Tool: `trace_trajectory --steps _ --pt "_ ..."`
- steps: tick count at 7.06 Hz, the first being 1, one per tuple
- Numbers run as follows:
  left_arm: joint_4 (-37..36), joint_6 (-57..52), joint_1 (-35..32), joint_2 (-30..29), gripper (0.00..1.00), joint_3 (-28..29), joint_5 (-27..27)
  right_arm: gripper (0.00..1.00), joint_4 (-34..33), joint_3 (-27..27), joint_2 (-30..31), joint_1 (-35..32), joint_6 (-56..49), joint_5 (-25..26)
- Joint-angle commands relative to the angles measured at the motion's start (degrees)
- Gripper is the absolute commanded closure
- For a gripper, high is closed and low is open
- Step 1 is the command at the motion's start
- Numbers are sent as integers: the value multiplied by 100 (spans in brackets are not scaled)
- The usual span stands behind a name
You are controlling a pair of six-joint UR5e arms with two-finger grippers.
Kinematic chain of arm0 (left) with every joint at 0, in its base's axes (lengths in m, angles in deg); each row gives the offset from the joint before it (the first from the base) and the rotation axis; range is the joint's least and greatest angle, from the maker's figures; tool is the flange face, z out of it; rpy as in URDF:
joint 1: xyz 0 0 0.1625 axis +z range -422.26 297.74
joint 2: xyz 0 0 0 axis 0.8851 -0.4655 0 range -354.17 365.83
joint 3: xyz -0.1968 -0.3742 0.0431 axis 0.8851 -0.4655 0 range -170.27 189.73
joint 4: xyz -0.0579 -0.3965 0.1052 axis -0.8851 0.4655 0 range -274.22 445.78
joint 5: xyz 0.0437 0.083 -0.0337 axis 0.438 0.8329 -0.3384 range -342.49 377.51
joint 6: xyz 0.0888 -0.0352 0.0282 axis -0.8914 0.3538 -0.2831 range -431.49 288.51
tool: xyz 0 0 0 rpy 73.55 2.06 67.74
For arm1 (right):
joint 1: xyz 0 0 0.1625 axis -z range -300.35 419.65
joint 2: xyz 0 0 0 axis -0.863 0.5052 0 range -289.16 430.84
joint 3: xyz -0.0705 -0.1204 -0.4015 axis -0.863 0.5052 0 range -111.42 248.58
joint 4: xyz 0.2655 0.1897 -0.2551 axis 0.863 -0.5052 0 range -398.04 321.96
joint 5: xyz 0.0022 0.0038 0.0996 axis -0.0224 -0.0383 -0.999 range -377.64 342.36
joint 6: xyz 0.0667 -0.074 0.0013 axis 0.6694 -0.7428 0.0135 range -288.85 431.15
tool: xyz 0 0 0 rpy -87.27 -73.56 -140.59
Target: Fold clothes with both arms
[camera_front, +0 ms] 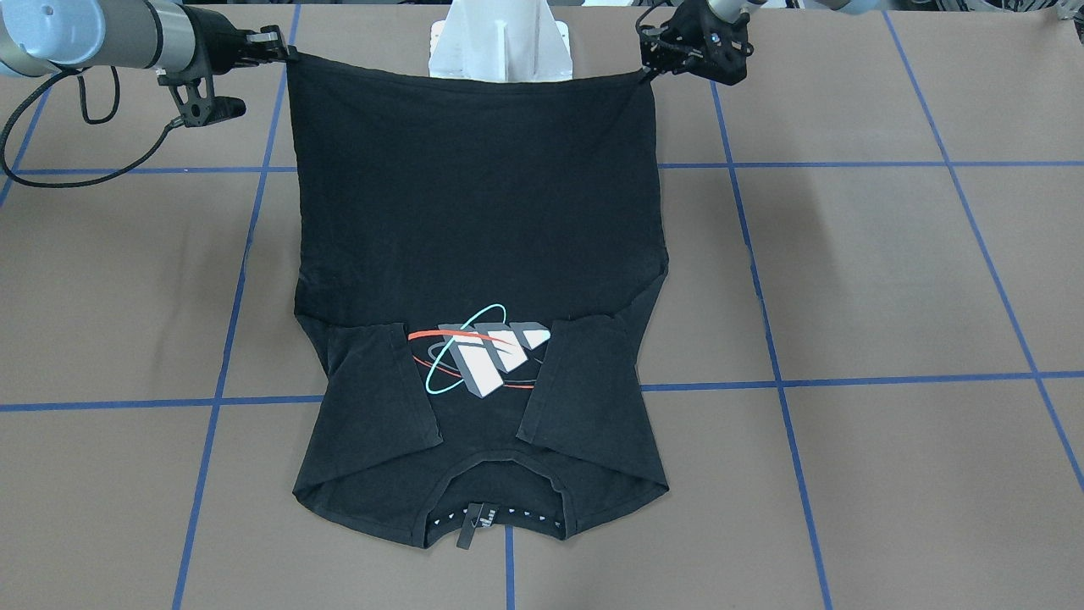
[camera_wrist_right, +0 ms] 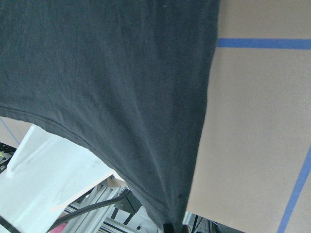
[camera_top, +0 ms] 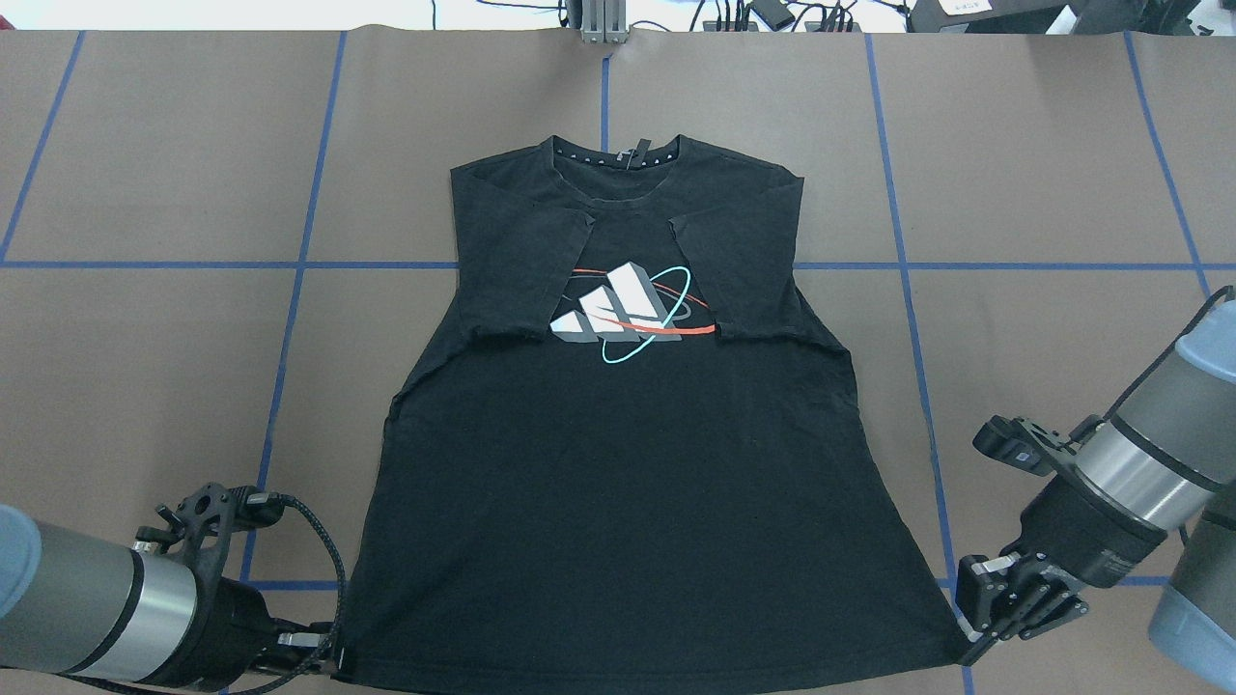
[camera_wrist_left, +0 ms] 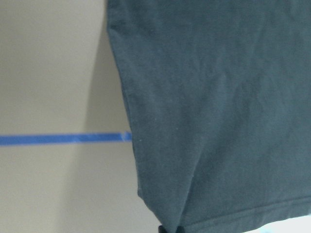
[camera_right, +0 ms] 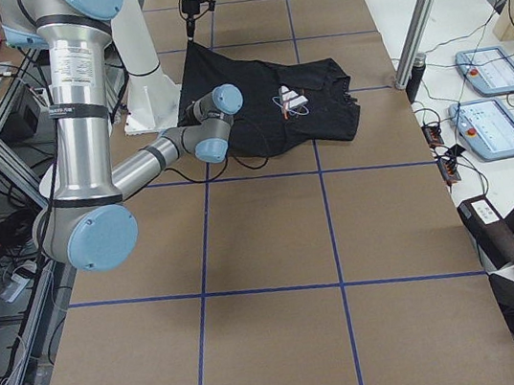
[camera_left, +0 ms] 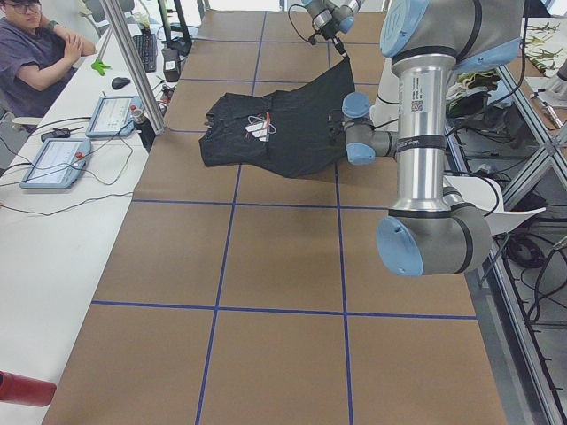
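Observation:
The black T-shirt lies print-up with its collar at the far side. Both sleeves are folded in beside the white, red-orange and teal chest print. My left gripper is shut on the hem's left corner, and my right gripper is shut on the right corner. In the front view the hem hangs stretched between the right gripper and the left gripper, lifted off the table. Both wrist views show black cloth hanging from the fingers.
The brown table carries a blue tape grid. The white pedestal stands just behind the raised hem. A person sits at a side bench with tablets and cables. A red bottle lies at that bench's near end.

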Motion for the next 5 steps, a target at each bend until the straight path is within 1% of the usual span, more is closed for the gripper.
trace_trajectory --steps 1,2,3,5 --pt "-330 155 1 -45 100 -378 -348 100 606 187 238 -180 -9 -245" --pt "-348 164 -131 -211 100 -388 -463 100 617 310 46 -400 -9 -142" --pt "-461 103 -445 -474 100 -214 -438 100 626 529 -295 -689 -9 -150" --pt "-471 16 -1008 -660 100 -116 -456 100 617 785 -745 -1278 -9 -176"
